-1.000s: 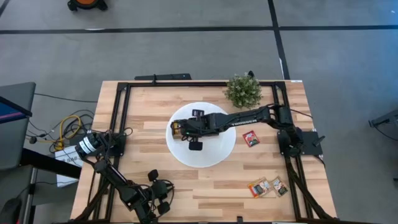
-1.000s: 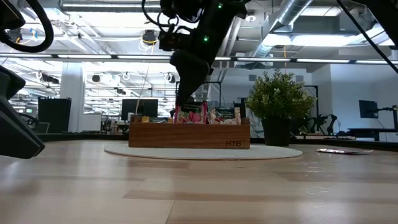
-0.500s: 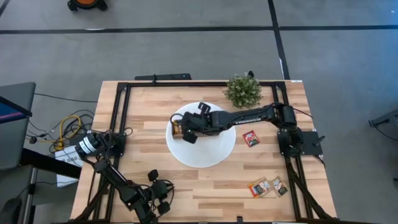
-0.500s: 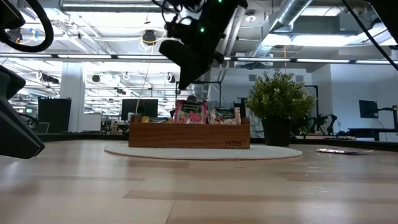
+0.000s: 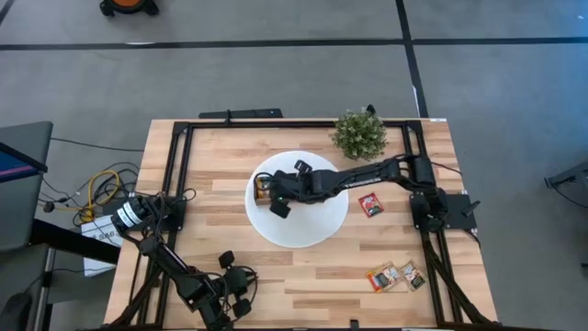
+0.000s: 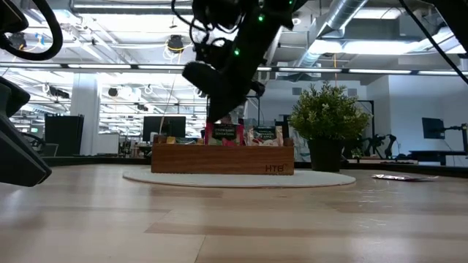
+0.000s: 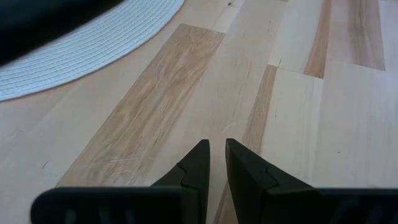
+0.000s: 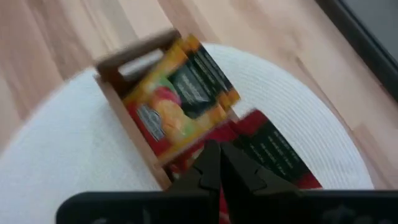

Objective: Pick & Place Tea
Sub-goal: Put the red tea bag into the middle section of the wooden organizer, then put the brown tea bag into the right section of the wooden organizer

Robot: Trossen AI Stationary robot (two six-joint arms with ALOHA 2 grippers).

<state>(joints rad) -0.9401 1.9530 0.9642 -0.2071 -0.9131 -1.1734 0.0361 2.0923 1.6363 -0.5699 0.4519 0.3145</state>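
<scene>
Right gripper (image 8: 219, 163) we see closed, empty, over box (image 5: 265, 190) holding tea (image 8: 177, 102) on disc (image 5: 303, 230); left gripper (image 7: 214, 163) nearly closed, empty, above counter (image 7: 298, 112).

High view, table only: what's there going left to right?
Left gripper at the near edge → white disc with the box and right gripper over it → plant → lone red sachet → two sachets near the front right.

Plant (image 5: 360, 134) beside right arm (image 5: 367, 173); sachets elsewhere on table (image 5: 230, 230).
</scene>
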